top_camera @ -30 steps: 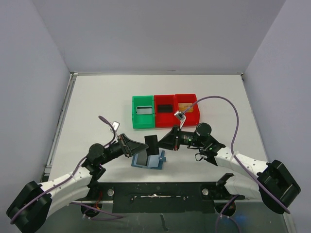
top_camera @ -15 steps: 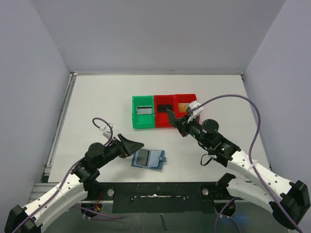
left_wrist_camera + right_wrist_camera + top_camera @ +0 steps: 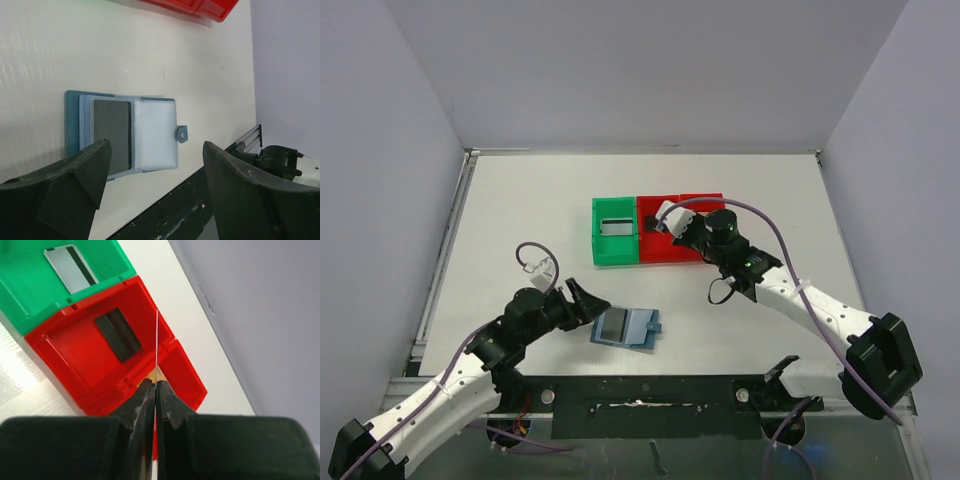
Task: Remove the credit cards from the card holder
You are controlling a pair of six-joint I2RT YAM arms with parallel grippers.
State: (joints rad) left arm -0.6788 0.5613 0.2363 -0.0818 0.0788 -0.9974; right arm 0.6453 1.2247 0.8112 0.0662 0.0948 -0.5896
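**Beside the card holder: left jaws wide, right jaws pinched on a card**

Just left of the card holder (image 3: 626,327) (image 3: 125,134), my left gripper (image 3: 592,306) (image 3: 156,150) hovers low with its jaws spread wide and nothing between them. In the wrist view my two dark fingers (image 3: 75,190) frame the holder from either side without touching it.

The holder lies open and flat on the white table (image 3: 520,220), near its front edge. It has two light-blue panels, with a small tab on the right-hand edge. A dark grey card (image 3: 112,132) (image 3: 612,323) sits on its left panel. The right panel shows bare.

Well beyond the holder, up and to its right, my right gripper (image 3: 665,222) (image 3: 156,387) is clamped tight on a thin card (image 3: 157,345). The wrist camera sees that card edge-on, as a fine pale line standing out from the fingertips.

That card hangs over the middle red bin (image 3: 75,360) (image 3: 655,250), roughly above the wall it shares with the end red bin (image 3: 182,375). I cannot tell whether it touches either one.

A dark card (image 3: 117,335) lies flat in the middle red bin. The green bin (image 3: 30,295) (image 3: 598,240), straight beyond the holder, has a silver card (image 3: 70,267) (image 3: 616,226) with a dark stripe.

All three bins stand in a row, touching, well apart from the holder.
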